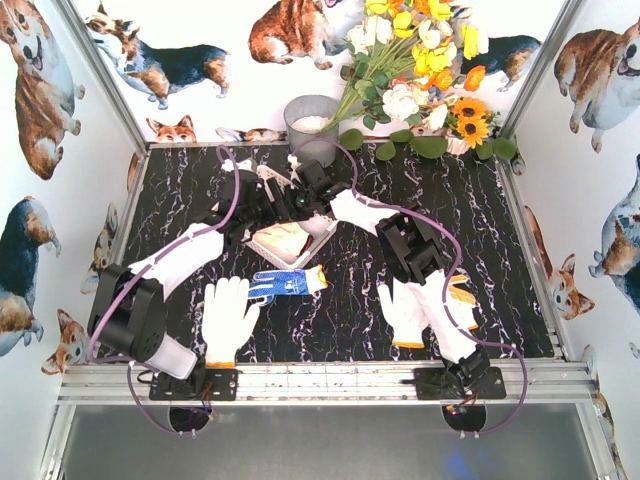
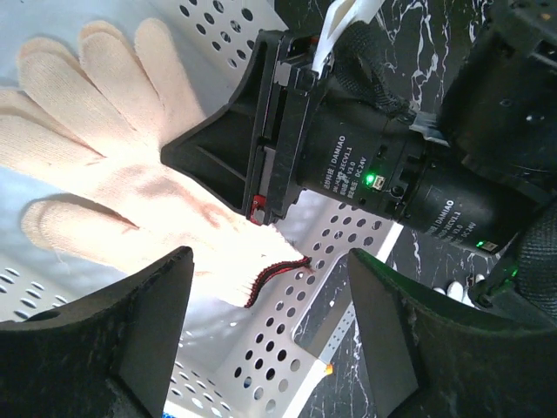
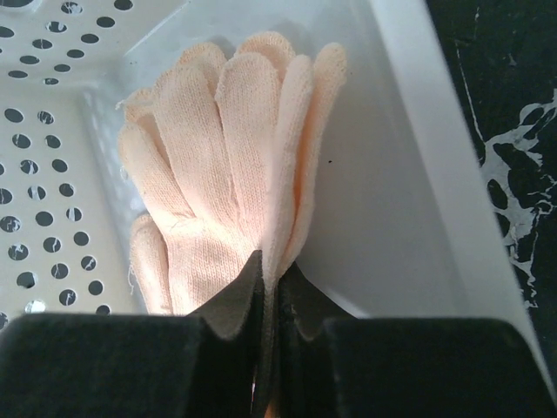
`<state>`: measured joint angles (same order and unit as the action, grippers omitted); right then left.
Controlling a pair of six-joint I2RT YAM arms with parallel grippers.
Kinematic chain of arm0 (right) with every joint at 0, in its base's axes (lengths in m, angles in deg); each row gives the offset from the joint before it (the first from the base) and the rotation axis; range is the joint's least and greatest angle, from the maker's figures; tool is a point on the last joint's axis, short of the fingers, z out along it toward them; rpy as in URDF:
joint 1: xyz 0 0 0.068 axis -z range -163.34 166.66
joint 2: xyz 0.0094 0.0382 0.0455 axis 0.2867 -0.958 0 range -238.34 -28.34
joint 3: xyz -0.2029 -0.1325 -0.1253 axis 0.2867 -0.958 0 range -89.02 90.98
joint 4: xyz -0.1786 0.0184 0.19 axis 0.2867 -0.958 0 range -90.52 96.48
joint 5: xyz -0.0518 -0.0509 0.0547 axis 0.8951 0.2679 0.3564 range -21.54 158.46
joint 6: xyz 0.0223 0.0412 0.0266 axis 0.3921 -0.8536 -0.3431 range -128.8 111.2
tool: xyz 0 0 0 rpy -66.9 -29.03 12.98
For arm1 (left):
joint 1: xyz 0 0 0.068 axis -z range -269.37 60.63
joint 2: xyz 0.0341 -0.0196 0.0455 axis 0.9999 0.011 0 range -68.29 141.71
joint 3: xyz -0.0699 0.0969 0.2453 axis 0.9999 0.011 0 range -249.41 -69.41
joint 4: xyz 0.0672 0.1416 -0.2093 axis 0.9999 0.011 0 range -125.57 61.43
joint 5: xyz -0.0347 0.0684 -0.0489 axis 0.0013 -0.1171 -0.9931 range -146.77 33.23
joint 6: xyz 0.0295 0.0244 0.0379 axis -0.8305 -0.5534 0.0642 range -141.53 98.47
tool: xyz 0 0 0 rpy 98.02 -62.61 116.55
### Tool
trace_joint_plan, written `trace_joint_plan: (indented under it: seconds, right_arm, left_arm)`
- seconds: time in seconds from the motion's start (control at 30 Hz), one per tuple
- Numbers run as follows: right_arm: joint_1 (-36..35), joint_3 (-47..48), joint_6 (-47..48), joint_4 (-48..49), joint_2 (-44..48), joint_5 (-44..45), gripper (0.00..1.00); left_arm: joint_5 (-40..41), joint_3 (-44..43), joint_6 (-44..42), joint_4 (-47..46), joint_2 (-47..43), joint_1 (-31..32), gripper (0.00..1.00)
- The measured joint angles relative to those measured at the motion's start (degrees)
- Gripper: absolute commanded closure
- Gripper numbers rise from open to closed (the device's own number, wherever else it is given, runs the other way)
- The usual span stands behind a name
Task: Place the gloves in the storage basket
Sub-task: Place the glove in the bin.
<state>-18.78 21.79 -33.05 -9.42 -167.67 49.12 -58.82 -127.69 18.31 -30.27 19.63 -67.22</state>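
Left gripper (image 2: pixel 265 348): the black fingers are being held spread apart with nothing between them, above the cream knit glove with dark red cuff trim (image 2: pixel 113 165).
Cream glove, location: it is lying flat on the floor of the white perforated plastic basket (image 2: pixel 287 357).
Left arm, handling: a straight upward lift is being advised, so that the cuff is not snagged and dragged over the wall.
White knit glove with orange cuff (image 1: pixel 228 315): it is lying on the table near the left base, outside the basket.
Blue-dotted knit glove (image 1: pixel 285 283): it is lying on the table just in front of the basket.
Right gripper (image 3: pixel 265 348): the jaws are being pressed together on the pale cream knit glove (image 3: pixel 235 148), pinched near the palm.
Pinched glove, location: its fingers are lying inside the basket, against a solid wall. Whether it is the red-cuffed glove cannot be told.
Right arm, step in hand: release is judged to be due. The jaws are best opened low over the floor, then raised clear so the knit is not lifted out on the pads.
Clearance: both wrists are crowded over the basket, so one arm at a time is being advised.
White knit gloves with orange trim (image 1: pixel 403 310): they are lying under the right arm, outside the basket.
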Motion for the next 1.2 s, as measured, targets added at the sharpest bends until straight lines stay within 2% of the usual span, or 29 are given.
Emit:
trace_joint_plan:
  seconds: [0.17, 0.33, 0.57, 0.73, 0.77, 0.83, 0.97, 1.2]
  right_arm:
    - [-0.1, -0.4, -0.8, 0.8, 0.2, 1.3, 1.00]
    - [-0.4, -0.8, -2.2, 1.0, 0.6, 4.3, 1.00]
    - [-0.9, -0.8, -3.6, 1.1, 0.6, 7.6, 1.00]
    - [-0.9, -0.5, -4.0, 1.0, 0.6, 8.3, 1.00]
    - [-0.9, -0.4, -4.0, 0.9, 0.6, 8.3, 0.98]
    - [-0.9, -0.1, -4.0, 0.5, 0.6, 8.3, 0.81]
    - [-0.9, 0.9, -4.0, -0.3, 0.6, 8.2, 0.61]
    - [-1.3, 1.3, -2.0, -1.9, 1.5, 8.7, 0.46]
  left_arm:
    - [1.3, 0.0, -0.2, 0.5, -0.9, -0.1, 0.50]
    - [1.2, -0.6, 0.2, 0.3, 3.0, -0.6, 0.56]
    - [1.2, -1.6, 0.2, 0.1, 7.8, -1.0, 0.58]
    - [1.5, -1.9, 0.1, -0.2, 7.9, -1.2, 0.57]
    - [1.6, -1.9, 0.0, -0.2, 7.9, -1.2, 0.56]
    - [2.0, -1.9, -0.1, -0.3, 7.9, -1.3, 0.55]
    - [3.0, -1.8, -0.9, 0.3, 6.6, -1.5, 0.52]
    - [4.9, -1.8, -2.5, 1.0, 0.0, -1.6, 0.40]
